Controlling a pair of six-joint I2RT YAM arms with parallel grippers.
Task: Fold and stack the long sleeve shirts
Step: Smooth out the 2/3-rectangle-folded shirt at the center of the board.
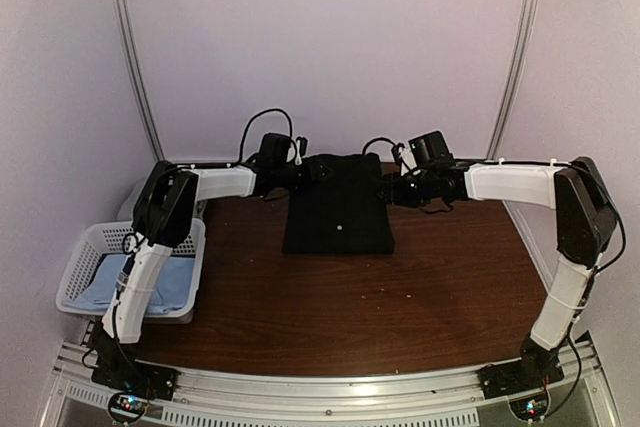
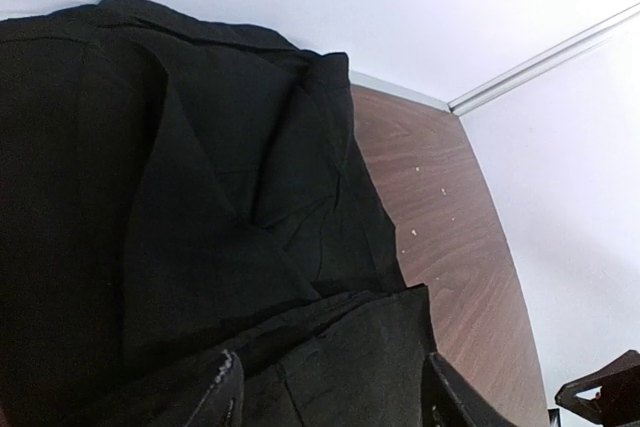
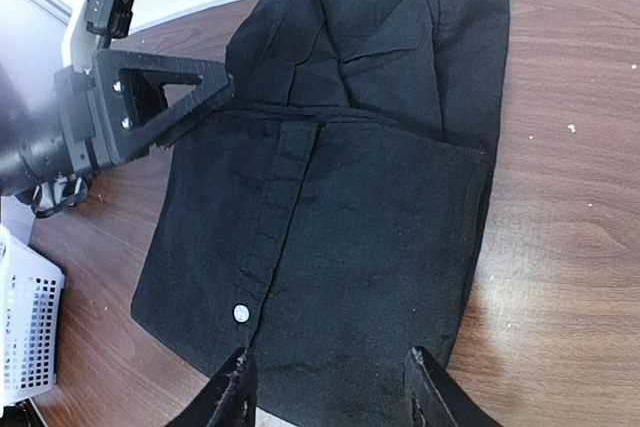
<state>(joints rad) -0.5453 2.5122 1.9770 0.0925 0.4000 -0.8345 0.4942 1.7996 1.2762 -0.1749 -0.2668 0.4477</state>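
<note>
Far left of the top view: basket [image 1: 78,259] is sitting off the table [image 1: 400,297] edge, with the light blue shirt [image 1: 150,283] lying inside it.

Left gripper [image 1: 305,173] is reaching to the upper centre of the frame, at the far left corner of the black shirt [image 1: 338,209]. In the left wrist view its fingers [image 2: 225,395] are standing wide apart at the bottom edge, with black cloth lying between them; not pinching it.

The black shirt is lying folded into a rough rectangle at the centre back of the table, button [image 3: 240,313] facing up, and the collar end bunching toward the far edge.

Right gripper [image 1: 388,190] is hovering at the shirt's far right corner. In the right wrist view its fingers [image 3: 236,394] are spreading wide over the shirt's edge, holding nothing.
</note>
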